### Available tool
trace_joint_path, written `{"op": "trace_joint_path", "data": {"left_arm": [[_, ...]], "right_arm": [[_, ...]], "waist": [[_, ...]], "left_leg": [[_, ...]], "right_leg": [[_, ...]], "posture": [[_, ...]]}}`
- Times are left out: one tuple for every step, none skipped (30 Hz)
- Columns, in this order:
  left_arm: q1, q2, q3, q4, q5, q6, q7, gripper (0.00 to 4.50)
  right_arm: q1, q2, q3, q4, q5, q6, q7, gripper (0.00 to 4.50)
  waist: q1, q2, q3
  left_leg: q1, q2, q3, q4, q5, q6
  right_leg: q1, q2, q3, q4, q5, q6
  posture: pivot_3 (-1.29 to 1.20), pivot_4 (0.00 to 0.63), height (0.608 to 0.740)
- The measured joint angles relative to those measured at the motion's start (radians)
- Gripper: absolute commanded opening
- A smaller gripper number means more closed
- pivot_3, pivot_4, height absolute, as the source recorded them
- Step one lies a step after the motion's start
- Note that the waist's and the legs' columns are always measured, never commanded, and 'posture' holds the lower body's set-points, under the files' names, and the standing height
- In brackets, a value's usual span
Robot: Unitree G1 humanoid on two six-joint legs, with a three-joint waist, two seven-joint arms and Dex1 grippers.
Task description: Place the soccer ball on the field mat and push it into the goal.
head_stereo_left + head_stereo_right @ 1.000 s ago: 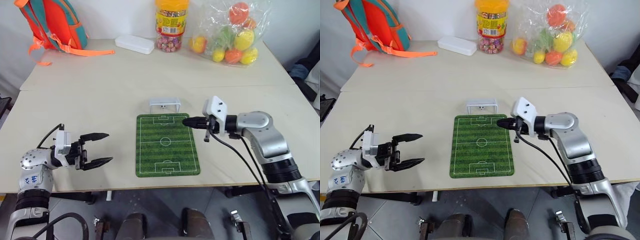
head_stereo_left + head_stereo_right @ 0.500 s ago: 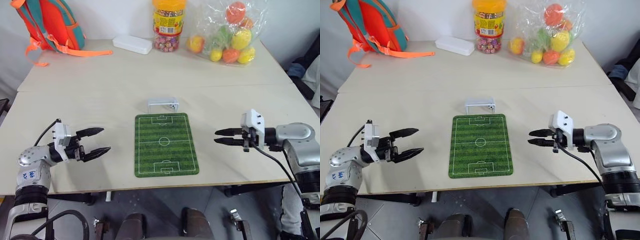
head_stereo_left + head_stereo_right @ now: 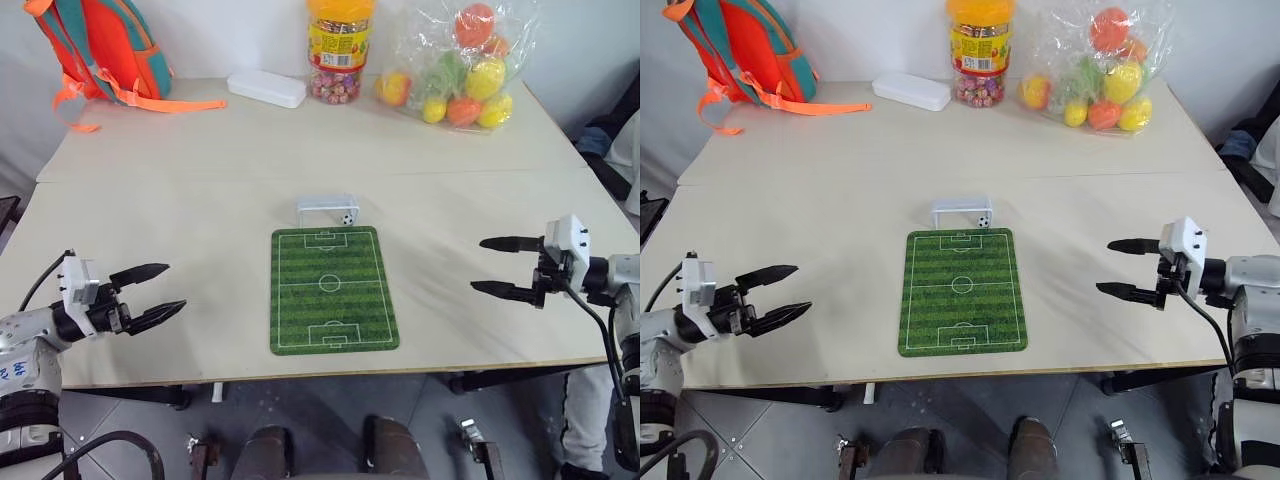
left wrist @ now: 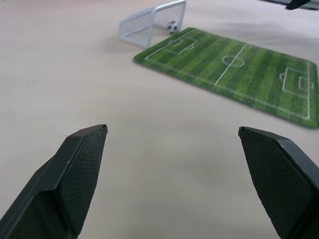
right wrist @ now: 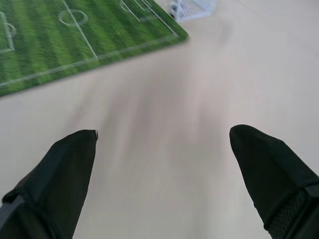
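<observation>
So the soccer ball is seen sitting inside the goal, tucked toward its right post, just above the top edge of the field mat in the middle of the frame. Judging by that, the push step looks done and the task is pretty much wrapped up.

The left end effector is at the lower left of the frame, well apart from the mat, with its fingers spread wide and nothing between them. The right end effector is still moving away toward the right edge of the frame, also well clear of the mat, with its fingers wide apart and empty too.

Along the top of the frame, an orange backpack, a white oblong box, a candy jar and a bag of coloured balls are lined up on the tabletop, none of them near the action.

Next move, as a guess: not much is called for beyond keeping both arms out of the way so the goal isn't bumped and the ball isn't knocked back out. If the ball is judged not fully in, a gentle nudge from the mat side would be needed.
</observation>
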Motion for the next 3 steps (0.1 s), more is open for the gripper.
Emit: {"op": "trace_joint_path", "data": {"left_arm": [[0.01,0.0,0.003,-0.017,-0.001,0.007,0.003,4.5],[0.017,0.0,0.009,-0.029,-0.002,0.013,0.003,4.5],[0.019,0.0,0.012,-0.036,-0.006,0.018,-0.001,4.5]], "right_arm": [[0.0,0.0,0.0,0.008,-0.001,0.0,-0.001,4.46],[0.0,0.0,0.0,0.009,-0.001,-0.001,-0.001,4.46],[0.0,0.0,0.0,0.009,-0.001,-0.001,-0.001,4.46]], "waist": [[0.001,0.0,0.0],[0.001,0.0,0.0],[0.001,0.0,0.0]], "left_leg": [[0.0,0.0,0.0,0.0,0.0,0.0],[0.0,0.0,0.0,0.001,0.0,0.0],[0.0,0.0,0.0,0.001,0.0,0.0]], "right_leg": [[0.0,0.0,0.0,0.0,0.0,0.0],[0.0,0.0,0.0,0.0,0.0,0.0],[0.0,0.0,0.0,0.0,0.0,0.0]], "posture": [[0.0,0.15,0.74],[0.0,0.15,0.74],[0.0,0.15,0.74]]}}
